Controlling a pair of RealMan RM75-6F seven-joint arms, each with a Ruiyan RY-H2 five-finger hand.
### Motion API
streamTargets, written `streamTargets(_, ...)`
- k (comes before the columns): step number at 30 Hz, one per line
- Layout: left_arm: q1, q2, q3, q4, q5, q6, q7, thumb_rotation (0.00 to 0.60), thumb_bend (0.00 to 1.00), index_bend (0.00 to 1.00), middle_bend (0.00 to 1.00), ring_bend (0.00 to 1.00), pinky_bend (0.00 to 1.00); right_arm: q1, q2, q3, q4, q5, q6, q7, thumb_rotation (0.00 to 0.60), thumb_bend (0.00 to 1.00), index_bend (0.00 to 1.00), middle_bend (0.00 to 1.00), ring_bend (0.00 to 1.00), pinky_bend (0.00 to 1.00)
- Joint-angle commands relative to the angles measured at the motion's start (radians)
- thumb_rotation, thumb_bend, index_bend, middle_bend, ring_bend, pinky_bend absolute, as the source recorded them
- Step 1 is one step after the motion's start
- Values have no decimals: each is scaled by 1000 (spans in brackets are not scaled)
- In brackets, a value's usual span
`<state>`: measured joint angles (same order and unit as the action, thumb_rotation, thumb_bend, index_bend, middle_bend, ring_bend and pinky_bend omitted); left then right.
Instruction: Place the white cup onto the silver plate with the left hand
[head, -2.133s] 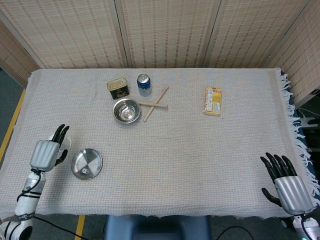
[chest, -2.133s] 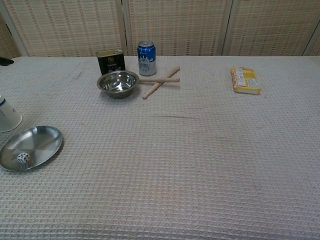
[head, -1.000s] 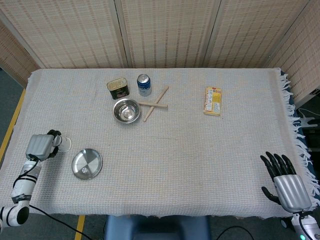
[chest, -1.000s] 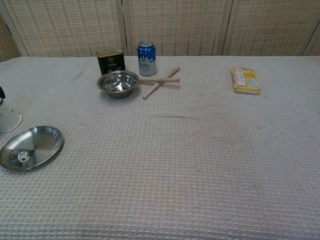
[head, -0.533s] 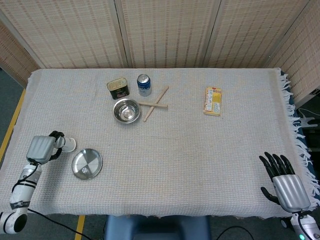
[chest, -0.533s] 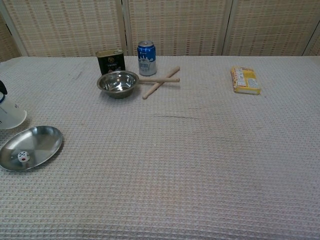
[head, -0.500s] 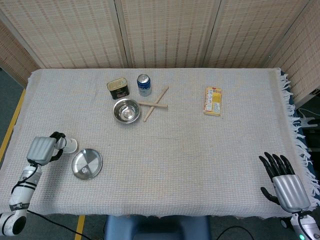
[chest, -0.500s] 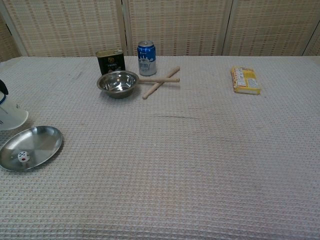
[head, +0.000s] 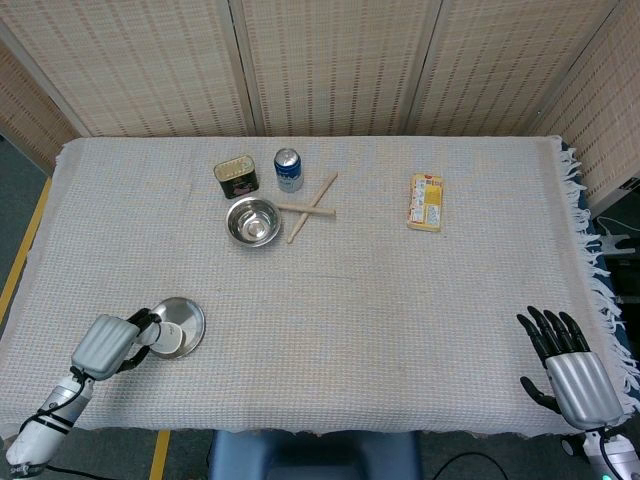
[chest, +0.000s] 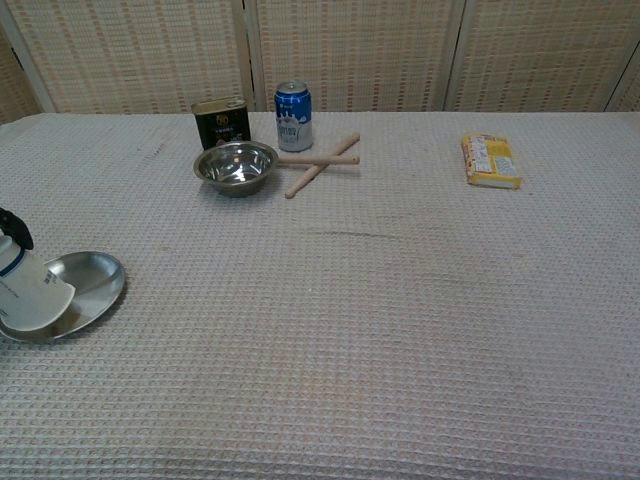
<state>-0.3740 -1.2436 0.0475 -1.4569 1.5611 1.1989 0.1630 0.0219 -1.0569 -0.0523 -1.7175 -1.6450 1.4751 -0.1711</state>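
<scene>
My left hand (head: 112, 346) grips the white cup (head: 170, 341), which is tilted over the near-left part of the silver plate (head: 187, 316). In the chest view the cup (chest: 33, 292) hangs in front of the plate (chest: 98, 277), and only a dark fingertip of that hand (chest: 14, 227) shows at the left edge. I cannot tell whether the cup touches the plate. My right hand (head: 570, 368) hovers over the table's near right corner, fingers spread, holding nothing.
At the back left stand a metal bowl (head: 252, 221), a dark tin (head: 236, 178) and a blue can (head: 288, 170), with two crossed wooden sticks (head: 312, 208) beside them. A yellow packet (head: 426, 202) lies back right. A fringed cloth covers the table.
My left hand closed on the cup, lifted it from left of the plate and carried it nearer and rightward over the plate. The right hand has not moved.
</scene>
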Motion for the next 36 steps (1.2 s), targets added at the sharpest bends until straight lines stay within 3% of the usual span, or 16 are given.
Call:
streamTargets(1,-1,-13,-1,9,-7,-9,15,600,442,472,645,750,968,0,0,-1,0,-1,-1,0,600,153,0,0,0,0)
streamTargets(19,-36,-131,-80,139,-51,6,112,600,444,499,672,763,964,1,-4,3,0,10,-8,-8,600,153,0,0,0,0)
streamTargets(36,-37,-8,2,7,4,-54,-16,600,469,534,716,775,963,2,-7,5,1,13,-11,-14,600,153,0,0,0,0)
